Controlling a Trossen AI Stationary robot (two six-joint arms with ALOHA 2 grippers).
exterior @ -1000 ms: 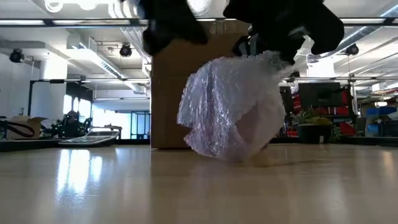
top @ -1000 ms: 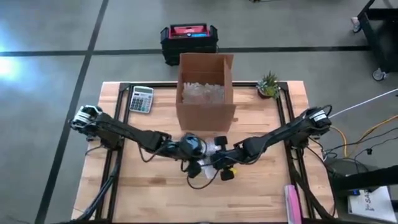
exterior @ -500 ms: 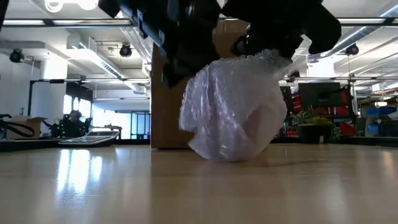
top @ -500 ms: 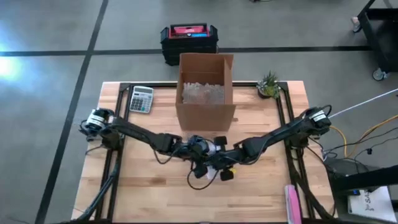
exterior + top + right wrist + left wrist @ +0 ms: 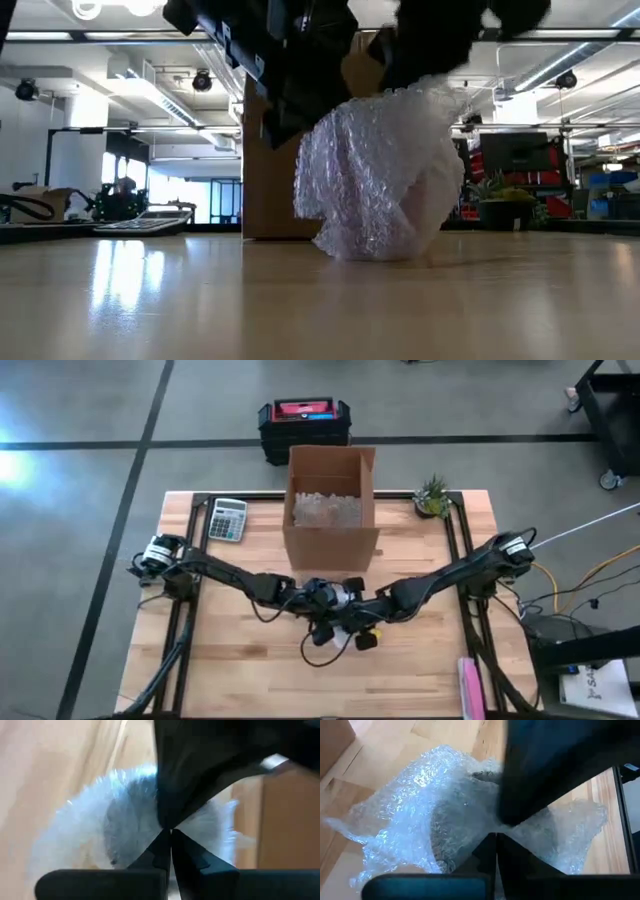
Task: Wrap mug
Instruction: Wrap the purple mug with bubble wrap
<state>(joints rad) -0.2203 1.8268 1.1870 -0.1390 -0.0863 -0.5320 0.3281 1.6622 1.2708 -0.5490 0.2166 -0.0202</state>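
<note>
The mug is hidden inside a bundle of clear bubble wrap (image 5: 385,175), which rests by its underside on the wooden table (image 5: 240,660) just in front of the cardboard box (image 5: 330,510). My left gripper (image 5: 322,600) comes in from the table's left. My right gripper (image 5: 350,622) comes in from the right. Both are shut at the top of the bundle, tip against tip. In the left wrist view the wrap (image 5: 420,815) spreads to both sides of the shut fingers. My left gripper is shut at the upper left side of the bundle, with gathered wrap (image 5: 470,827) right at its fingertips. It comes slanting down from the table's left. The right arm's dark body covers the very tips, so how many layers it has cannot be told. My right gripper pinches the gathered top of the wrap (image 5: 432,88), slanting down from the table's right. The wrap rises in a peak to its fingers, and the bundle's bottom stays on the table. In its wrist view the left gripper hides the tips.
The open cardboard box with clear packing in it stands right behind the bundle. A calculator (image 5: 227,518) lies at the far left and a small plant (image 5: 432,495) at the far right. A pink object (image 5: 470,685) lies at the near right edge. Bare wood lies in front.
My left gripper has moved toward the table's right and down onto the bundle's upper left side. The wrap's loose left flap has been pushed in, so the bundle stands narrower and more upright. My right gripper has risen slightly with the wrap's top.
</note>
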